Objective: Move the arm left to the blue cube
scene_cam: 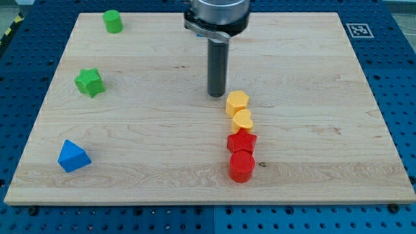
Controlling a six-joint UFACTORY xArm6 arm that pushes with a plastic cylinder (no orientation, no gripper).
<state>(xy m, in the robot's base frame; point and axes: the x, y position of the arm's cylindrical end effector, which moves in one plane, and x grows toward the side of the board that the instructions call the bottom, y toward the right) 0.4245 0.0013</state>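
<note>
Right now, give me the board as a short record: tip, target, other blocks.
tip: my tip, just to the view's left of the upper yellow block
target: blue block, near the view's bottom left, far from the tip
greens: green cylinder, green star
column: lower yellow block, red star, red cylinder

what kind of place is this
Probably a robotics lab bench: a pale wooden board on a blue perforated metal table, a printed black-and-white marker tag, and small coloured plastic blocks.
</note>
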